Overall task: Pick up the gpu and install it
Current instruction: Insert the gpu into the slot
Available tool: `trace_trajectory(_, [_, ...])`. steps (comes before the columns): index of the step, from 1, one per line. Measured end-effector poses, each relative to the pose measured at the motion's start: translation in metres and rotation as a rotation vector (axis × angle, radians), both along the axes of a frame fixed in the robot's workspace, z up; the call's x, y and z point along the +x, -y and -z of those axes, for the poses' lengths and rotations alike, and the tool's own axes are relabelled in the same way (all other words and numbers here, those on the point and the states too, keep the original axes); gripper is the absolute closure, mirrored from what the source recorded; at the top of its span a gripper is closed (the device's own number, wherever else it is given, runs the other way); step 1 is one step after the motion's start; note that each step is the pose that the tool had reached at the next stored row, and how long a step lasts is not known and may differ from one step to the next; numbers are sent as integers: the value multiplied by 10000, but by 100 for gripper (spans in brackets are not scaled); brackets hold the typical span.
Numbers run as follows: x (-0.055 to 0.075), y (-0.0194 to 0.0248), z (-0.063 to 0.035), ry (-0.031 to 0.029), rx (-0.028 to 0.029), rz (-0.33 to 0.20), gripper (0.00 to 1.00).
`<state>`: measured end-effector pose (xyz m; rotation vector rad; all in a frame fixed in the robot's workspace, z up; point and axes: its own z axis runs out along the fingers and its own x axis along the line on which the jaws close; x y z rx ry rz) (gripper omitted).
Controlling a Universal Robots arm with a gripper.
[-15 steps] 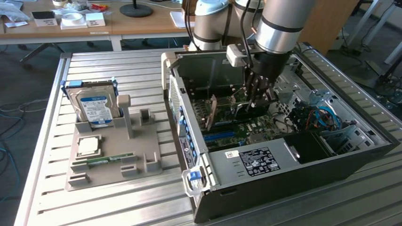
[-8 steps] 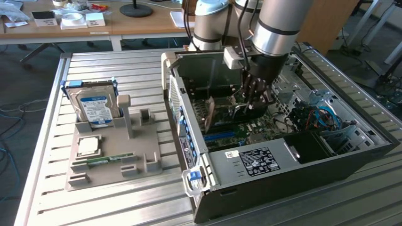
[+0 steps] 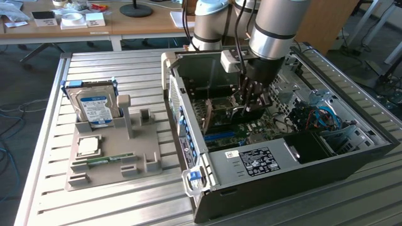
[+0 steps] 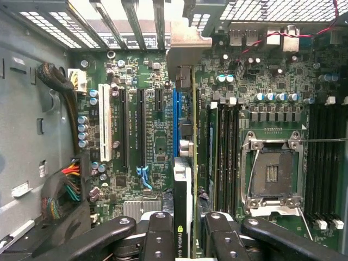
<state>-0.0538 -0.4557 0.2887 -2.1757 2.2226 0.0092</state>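
To the exterior view's left of the case (image 3: 264, 188), a grey tray (image 3: 103, 176) lies on the slatted table (image 3: 125, 207). A hard drive (image 3: 95, 106) stands upright in the tray, with a chip (image 3: 88, 145) and a memory stick (image 3: 110, 160) lying flat in front of it, all well apart from the case.

The case lies on its side with its open face up. The arm (image 3: 276, 28) comes down from above the middle of the case and points almost straight down into it. Its gripper (image 3: 251, 104) is low inside, over the motherboard (image 3: 251, 127).

The gpu (image 3: 227, 115) is inside the case, held on edge above the motherboard. In the wrist view the gpu (image 4: 182, 185) shows edge-on. It runs from between the gripper (image 4: 187, 239) toward the case's rear wall, and its metal bracket (image 4: 182, 51) reaches the slot openings there. The fingers (image 4: 157, 239) are clamped on the card, one on each flat face, gripping the end farthest from the bracket.

The card runs alongside the blue slot (image 4: 175, 117), between the black slots (image 4: 141, 125) and the memory slots (image 4: 225, 157). I cannot tell whether its lower edge has entered a slot. Past the memory slots, toward the case's far side, is the open CPU socket (image 4: 272, 174).
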Motion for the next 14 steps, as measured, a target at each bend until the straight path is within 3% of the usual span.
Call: trace_trajectory(14, [-45,3,3,2,3,30,73])
